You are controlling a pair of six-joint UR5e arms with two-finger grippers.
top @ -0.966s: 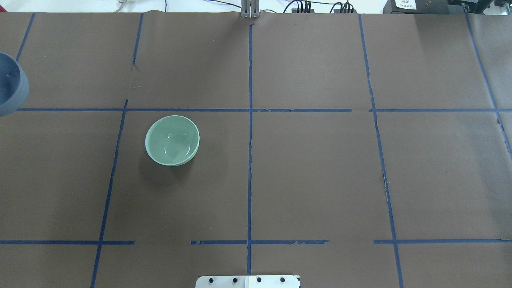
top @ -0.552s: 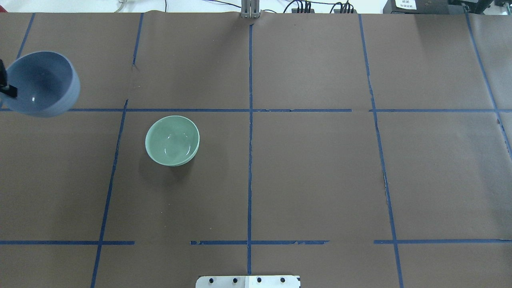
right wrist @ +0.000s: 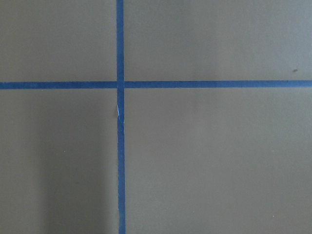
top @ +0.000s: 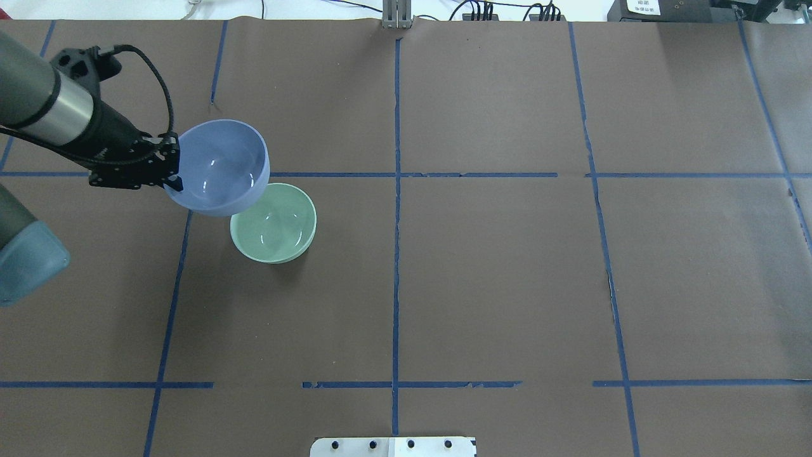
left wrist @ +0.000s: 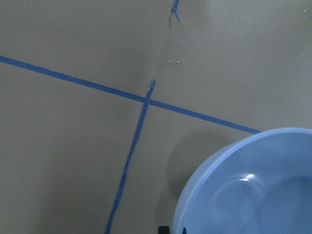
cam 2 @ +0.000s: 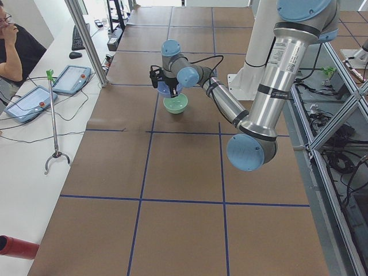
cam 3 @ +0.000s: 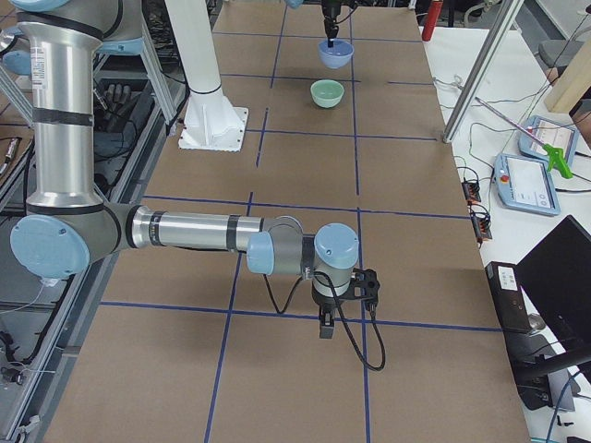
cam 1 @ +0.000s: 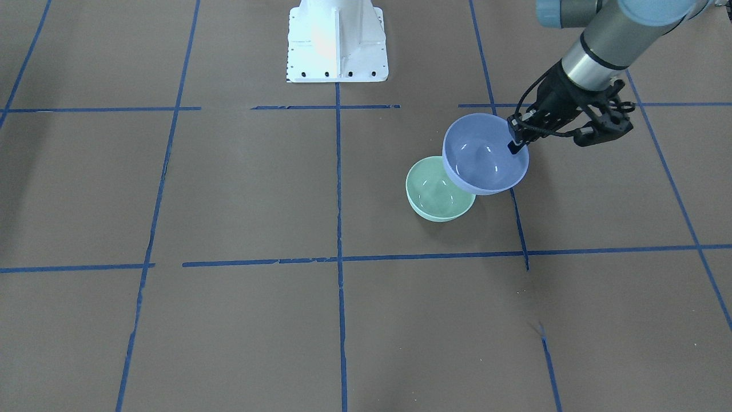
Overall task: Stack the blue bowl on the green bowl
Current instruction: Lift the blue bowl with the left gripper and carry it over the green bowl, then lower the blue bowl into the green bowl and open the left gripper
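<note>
Your left gripper (top: 176, 181), clamped on the rim of the blue bowl (top: 222, 166), has swept it in from the table (top: 507, 285) edge to hang off-centre above the green bowl (top: 279, 228), so centring and lowering remain.

You will find no text, number or brand here that can be read. In the overhead view, the white label (top: 643, 6) on the black box (top: 690, 10) at the far edge carries dark print, but it is too small for you to make out.
</note>
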